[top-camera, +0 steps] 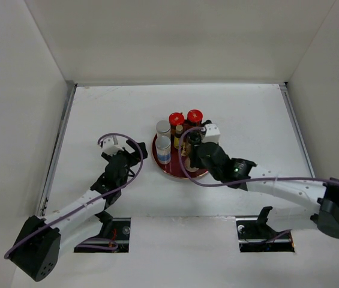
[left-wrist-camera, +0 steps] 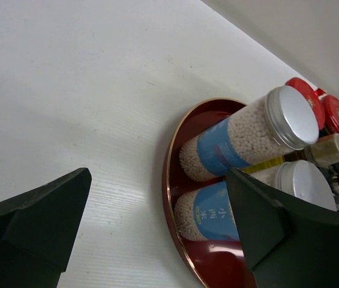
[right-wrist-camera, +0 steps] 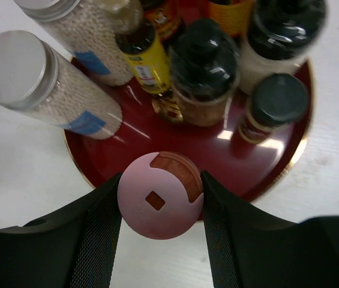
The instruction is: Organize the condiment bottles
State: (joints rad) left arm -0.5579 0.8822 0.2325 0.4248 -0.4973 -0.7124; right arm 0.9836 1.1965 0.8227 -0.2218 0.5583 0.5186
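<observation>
there are two silver-capped cylinders point(right-wrist-camera: 16, 66), two red-capped jars point(top-camera: 176, 119), three black-capped bottles point(right-wrist-camera: 205, 57), one yellow-labelled bottle point(right-wrist-camera: 145, 66), one pink shaker point(right-wrist-camera: 160, 204), and one round dark-red tray point(right-wrist-camera: 217, 150).

Condiment bottles point(top-camera: 178, 135) upright in a cluster on the red tray point(right-wrist-camera: 211, 153), pink shaker point(right-wrist-camera: 160, 204) at its rim.

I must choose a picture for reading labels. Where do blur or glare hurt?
Top view: even soft light, sharp, but the bottles are too small to read. Left wrist view: the blue labels are sharp; the silver cap shines mildly. Right wrist view: the shaker is clear, the far bottles blur toward the top edge, and white glints lie on the tray.
</observation>
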